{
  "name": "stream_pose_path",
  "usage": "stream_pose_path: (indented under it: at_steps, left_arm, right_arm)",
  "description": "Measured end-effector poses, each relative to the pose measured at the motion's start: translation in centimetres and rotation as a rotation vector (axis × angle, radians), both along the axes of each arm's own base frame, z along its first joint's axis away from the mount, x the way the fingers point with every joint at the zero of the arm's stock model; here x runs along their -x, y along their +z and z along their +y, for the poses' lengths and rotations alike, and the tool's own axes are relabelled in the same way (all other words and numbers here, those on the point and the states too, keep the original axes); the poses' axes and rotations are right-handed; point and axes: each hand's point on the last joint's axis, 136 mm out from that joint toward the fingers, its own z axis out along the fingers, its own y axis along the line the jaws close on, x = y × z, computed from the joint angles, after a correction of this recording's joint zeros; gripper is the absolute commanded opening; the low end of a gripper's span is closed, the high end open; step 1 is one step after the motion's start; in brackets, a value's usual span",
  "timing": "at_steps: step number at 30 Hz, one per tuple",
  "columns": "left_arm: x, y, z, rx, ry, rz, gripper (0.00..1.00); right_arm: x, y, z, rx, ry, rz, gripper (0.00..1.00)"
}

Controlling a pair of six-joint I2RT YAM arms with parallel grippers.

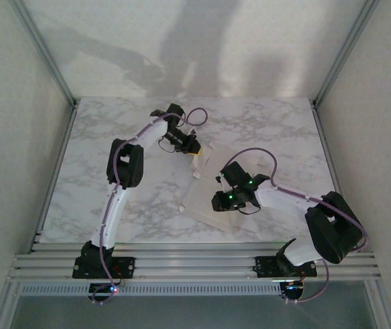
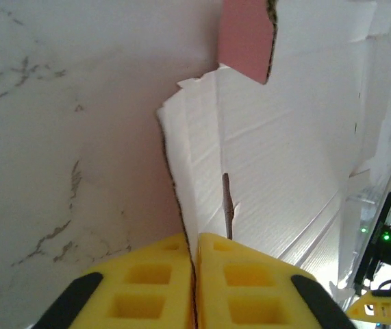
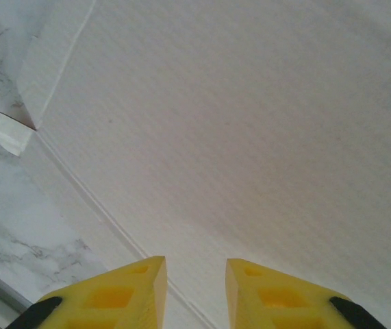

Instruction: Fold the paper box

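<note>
Lying unfolded, off-white side up: paper box [image 2: 291, 151]; pink flap [image 2: 245, 38] showing.

White marble table [image 1: 106, 123], aluminium frame rails [image 1: 195, 264] — pale walls [image 1: 10, 171]; soft shadows [image 1: 195, 48]

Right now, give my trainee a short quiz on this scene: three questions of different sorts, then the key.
1. True or false: the left gripper is shut on an edge of the thin off-white cardboard paper box.
2. Which colour shows on the box's upturned flap in the left wrist view? A pink, B blue, C green.
3. Fill in: the right gripper holds its jaws ____ over the box.
Key: 1 true; 2 A; 3 open.
</note>
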Motion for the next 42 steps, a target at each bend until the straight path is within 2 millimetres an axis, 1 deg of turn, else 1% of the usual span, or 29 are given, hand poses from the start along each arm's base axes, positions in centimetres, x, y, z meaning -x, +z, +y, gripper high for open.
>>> stream_pose_path:
  at_steps: [4, 9, 12, 14, 17, 21, 24, 31, 38, 42]
  left_arm:
    - [0.0, 0.0, 0.0, 0.000, -0.007, -0.008, 0.00]
    - [-0.2, -0.5, 0.2, -0.020, -0.009, -0.057, 0.00]
    - [0.4, -0.3, 0.5, -0.022, 0.017, -0.097, 0.00]
    - [0.8, 0.6, 0.7, -0.007, 0.036, -0.140, 0.00]
    - [0.8, 2.6, 0.8, 0.027, 0.062, -0.222, 0.00]
    - [-0.5, 5.9, 0.3, 0.081, 0.078, -0.344, 0.00]
    - [-1.1, 6.9, 0.0, 0.103, 0.079, -0.395, 0.00]
    - [0.2, 6.1, 0.4, 0.118, 0.082, -0.451, 0.00]
    - [0.4, 6.8, 0.6, 0.154, 0.092, -0.534, 0.00]
    - [0.3, 6.8, 0.6, 0.157, 0.095, -0.555, 0.00]
  right_arm:
    - [0.1, -0.4, -0.1, 0.001, -0.015, 0.011, 0.27]
    - [0.1, -0.8, -0.1, -0.008, -0.040, 0.015, 0.22]
    - [0.1, -1.0, 0.0, -0.011, -0.058, 0.017, 0.18]
    - [0.1, -1.2, 0.2, -0.018, -0.064, 0.010, 0.18]
    - [0.3, -1.4, 0.5, -0.018, -0.065, 0.006, 0.17]
    - [0.6, -2.2, 1.1, -0.005, -0.051, 0.004, 0.16]
    - [0.5, -2.7, 1.4, 0.001, -0.056, 0.002, 0.14]
    - [-0.2, -3.0, 2.3, -0.023, -0.087, -0.013, 0.10]
    - [-0.9, -3.0, 3.6, -0.057, -0.114, -0.016, 0.08]
    - [-1.1, -3.0, 4.1, -0.065, -0.117, -0.019, 0.08]
